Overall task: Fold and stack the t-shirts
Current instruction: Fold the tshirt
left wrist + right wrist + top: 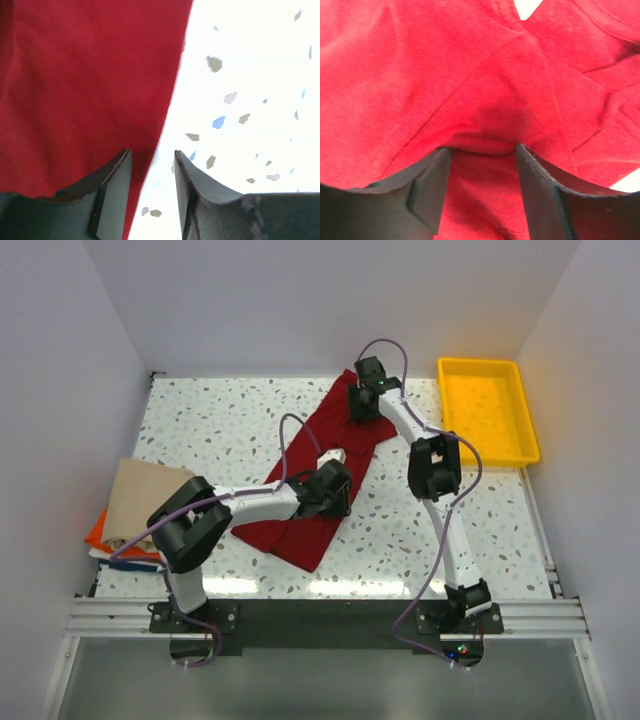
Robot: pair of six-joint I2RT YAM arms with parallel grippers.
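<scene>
Far left edge of the table [220,420]: a folded tan shirt [140,490] lies on top of a folded orange shirt [100,533], with the orange sticking out at the near-left side. The pile partly overhangs the table edge. Any other colours underneath are too small to tell.

The left arm reaches from its base toward the middle. The left claw [151,156] is down low at the right-hand edge of the red shirt [300,530]. Left wrist view: its fingers [112,182] are apart, one over the red cloth, the other over bare speckled table, and the shirt edge runs down through the gap. Nothing is pinched, so it is released.

The red shirt is in the middle of the table, lying as a long diagonal strip from near-left to far-right, mostly flat with a wider near end. It is well apart from the folded pile.

The right claw [482,147] sits on the far end of the red shirt. Right wrist view: red cloth with seams and wrinkles fills the frame, and a raised fold bulges just ahead of the fingertips. The jaws are spread wide with cloth below the gap, so it reads as released, not clamped.

Far right: a yellow tray [485,410] at the table's far-right corner, just beside the right arm's elbow and apart from the shirt.
</scene>
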